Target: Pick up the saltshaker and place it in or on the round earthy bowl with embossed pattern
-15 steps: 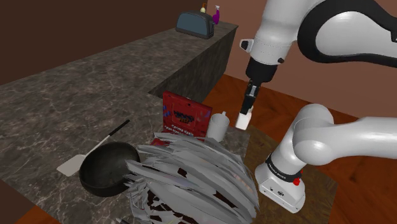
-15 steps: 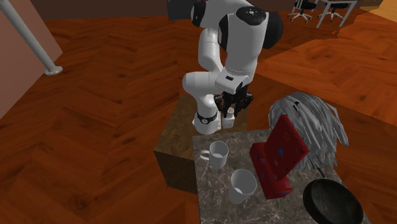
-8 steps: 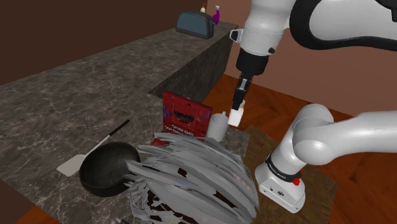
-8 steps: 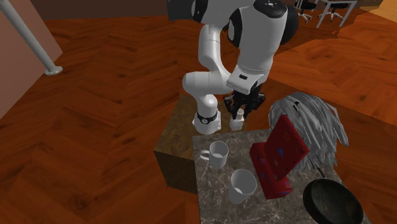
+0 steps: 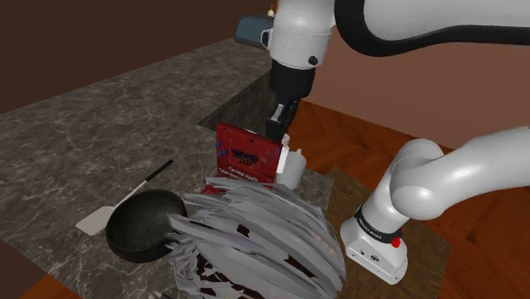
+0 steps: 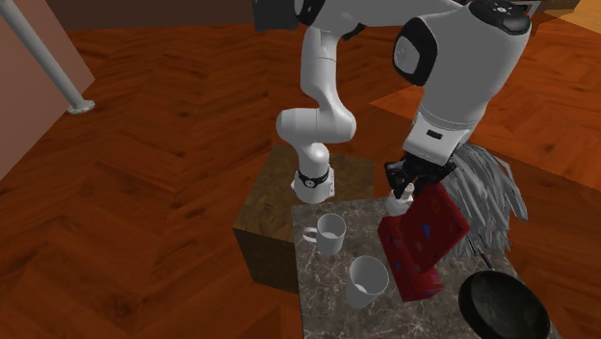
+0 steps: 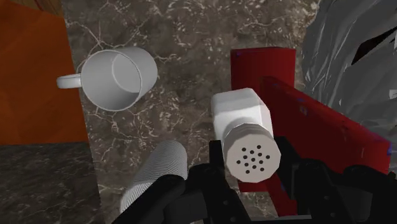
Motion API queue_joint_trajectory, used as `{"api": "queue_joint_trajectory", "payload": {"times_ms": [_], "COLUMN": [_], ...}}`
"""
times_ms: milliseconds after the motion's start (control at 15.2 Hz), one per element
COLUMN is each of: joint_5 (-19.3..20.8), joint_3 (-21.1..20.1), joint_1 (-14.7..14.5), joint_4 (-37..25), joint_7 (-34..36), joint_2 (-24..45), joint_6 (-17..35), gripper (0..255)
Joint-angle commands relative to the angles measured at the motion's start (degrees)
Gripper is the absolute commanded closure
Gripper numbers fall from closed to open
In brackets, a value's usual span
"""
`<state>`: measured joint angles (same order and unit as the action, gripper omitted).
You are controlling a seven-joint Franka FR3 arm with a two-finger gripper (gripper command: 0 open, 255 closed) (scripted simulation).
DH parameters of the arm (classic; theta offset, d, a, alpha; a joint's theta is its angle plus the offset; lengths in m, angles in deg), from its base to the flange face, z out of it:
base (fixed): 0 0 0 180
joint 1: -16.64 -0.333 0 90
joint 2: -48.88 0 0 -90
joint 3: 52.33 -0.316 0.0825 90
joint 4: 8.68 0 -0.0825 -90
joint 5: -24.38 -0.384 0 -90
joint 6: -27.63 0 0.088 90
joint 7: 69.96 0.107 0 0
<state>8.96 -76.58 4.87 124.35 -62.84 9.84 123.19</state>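
Note:
My gripper (image 7: 252, 167) is shut on a white saltshaker (image 7: 242, 118), whose holed cap faces the wrist camera. In the shoulder view the gripper (image 5: 279, 134) holds the shaker (image 5: 287, 141) just beside the upright red box (image 5: 246, 154), at its right edge. The second exterior view has the gripper (image 6: 401, 187) and shaker (image 6: 396, 203) at the red box's (image 6: 420, 234) top corner. The round dark bowl (image 5: 144, 225) sits on the marble counter (image 5: 76, 136) at the shoulder view's left, well away from the gripper. That bowl (image 6: 502, 306) is at the second exterior view's lower right.
A large grey spiky mass (image 5: 255, 242) lies in front of the red box and to the right of the bowl in the shoulder view. Two white mugs (image 6: 327, 232) (image 6: 368, 279) stand on the counter; one mug (image 7: 118, 77) lies below the gripper. A white spatula (image 5: 100, 218) lies beside the bowl. A toaster (image 5: 259, 32) stands far back.
The arm has swung the held saltshaker from above the stand toward the shoulder view's left, out over the counter to the red box's edge.

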Motion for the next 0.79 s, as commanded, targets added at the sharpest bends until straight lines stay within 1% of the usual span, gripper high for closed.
{"api": "queue_joint_trajectory", "payload": {"times_ms": [0,198,396,594,726], "joint_5": [0.12,1.09,3.16,6.6,9.82], "joint_3": [-2.38,-6.04,-9.86,-13.82,-16.41], "joint_1": [0.77,1.97,3.16,4.03,4.12], "joint_4": [-3.7,-9.67,-16.2,-23.4,-28.66], "joint_7": [2.1,5.63,9.66,14.36,17.92], "joint_2": [4.52,11.1,18.11,25.83,31.53], "joint_6": [1.17,2.21,2.81,2.86,2.46], "gripper": [255,255,255,255,255]}}
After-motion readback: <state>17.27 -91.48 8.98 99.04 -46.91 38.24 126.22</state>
